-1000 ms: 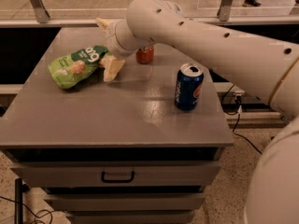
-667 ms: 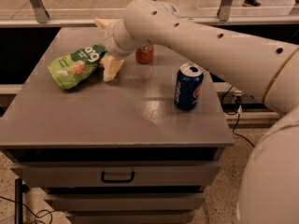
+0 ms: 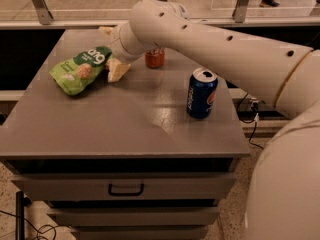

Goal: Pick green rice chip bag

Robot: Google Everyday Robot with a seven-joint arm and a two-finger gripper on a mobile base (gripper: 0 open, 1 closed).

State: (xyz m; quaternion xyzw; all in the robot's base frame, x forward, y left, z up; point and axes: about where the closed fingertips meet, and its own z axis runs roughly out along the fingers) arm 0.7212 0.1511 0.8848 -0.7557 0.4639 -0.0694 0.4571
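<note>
The green rice chip bag (image 3: 80, 69) lies flat at the back left of the grey table top (image 3: 125, 119), its dark-green band with white letters pointing towards the arm. My gripper (image 3: 111, 51) is open at the bag's right end. One cream finger (image 3: 118, 70) rests low by the bag's near right edge, and the other (image 3: 105, 31) is behind the bag. The bag's right end lies at the mouth of the open fingers. The bag is on the table, not lifted.
A blue soda can (image 3: 201, 94) stands at the right of the table. A red can (image 3: 155, 58) stands at the back, partly hidden by my arm (image 3: 215, 44). The table has drawers (image 3: 125, 189) in front. A railing and a glass wall run behind.
The fingers have begun to close. The gripper stays at the bag's right end, the arm has shifted only slightly, and the bag and cans have not moved.
</note>
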